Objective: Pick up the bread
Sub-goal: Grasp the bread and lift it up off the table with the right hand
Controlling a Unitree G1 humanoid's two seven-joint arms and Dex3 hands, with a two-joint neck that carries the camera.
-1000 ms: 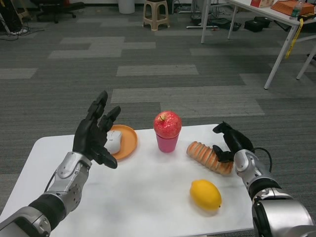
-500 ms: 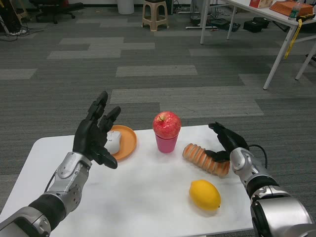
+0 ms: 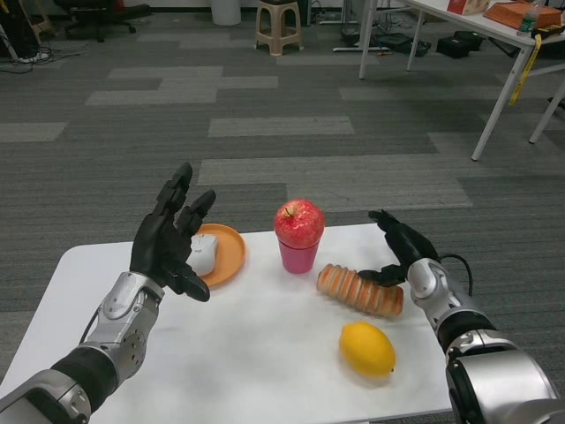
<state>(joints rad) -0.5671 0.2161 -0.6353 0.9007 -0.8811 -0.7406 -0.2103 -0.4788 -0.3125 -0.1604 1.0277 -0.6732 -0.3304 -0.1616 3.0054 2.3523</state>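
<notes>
The bread [image 3: 357, 290], a ridged brown loaf, lies on the white table [image 3: 247, 353] right of centre, angled down to the right. My right hand [image 3: 399, 247] is at its right end with fingers spread, the lower ones touching the loaf; it does not grip it. My left hand [image 3: 169, 238] hovers open above the table's left side, fingers raised, far from the bread.
A red apple [image 3: 298, 223] sits on a pink cup [image 3: 298, 256] just left of the bread. A lemon [image 3: 367, 349] lies in front of the loaf. An orange plate [image 3: 231, 256] with a white object [image 3: 205, 254] is behind my left hand.
The bread has slid left across the table, and my right hand has followed it left with fingers opening wider. My left hand has stayed put.
</notes>
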